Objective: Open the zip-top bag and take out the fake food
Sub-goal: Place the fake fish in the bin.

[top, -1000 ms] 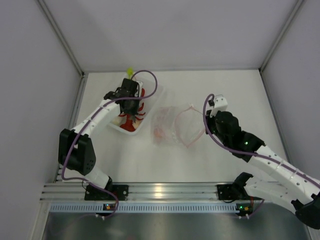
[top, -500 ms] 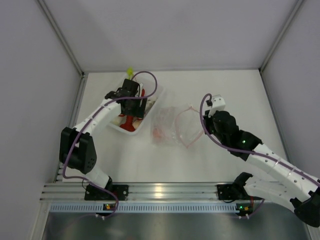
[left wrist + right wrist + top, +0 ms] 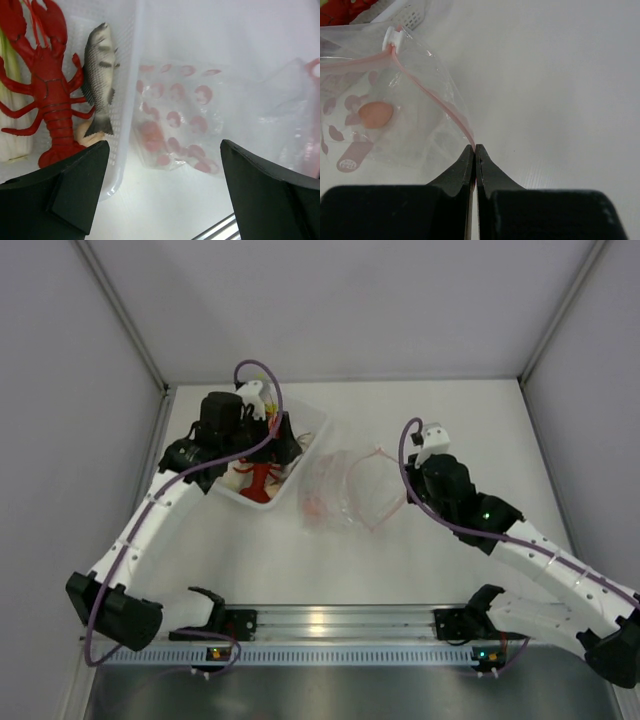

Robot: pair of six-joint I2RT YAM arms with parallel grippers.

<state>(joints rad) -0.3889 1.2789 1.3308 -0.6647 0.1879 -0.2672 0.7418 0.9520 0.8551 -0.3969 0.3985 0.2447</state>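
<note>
1. Now your left claw point(image 3: 164, 150) stands wide with nothing in it, hanging over the edge of the clear tray point(image 3: 127, 60).
2. You can see the red lobster point(image 3: 47, 95), the grey fish point(image 3: 100, 70) and the leek point(image 3: 10, 130) lying in that tray.
3. Your right claw point(image 3: 475, 148) is pinched tight on the pink zip strip point(image 3: 435, 100) of the bag point(image 3: 395, 135).
4. That bag is held up by its mouth just beside the tray, with a small pinkish-beige round piece point(image 3: 376, 114) inside it.

One zip-top bag point(image 3: 345, 490), one clear tray point(image 3: 312, 428), one red lobster point(image 3: 47, 90), one grey fish point(image 3: 100, 65), one leek stalk point(image 3: 10, 135), one pinkish oval piece point(image 3: 375, 114).
</note>
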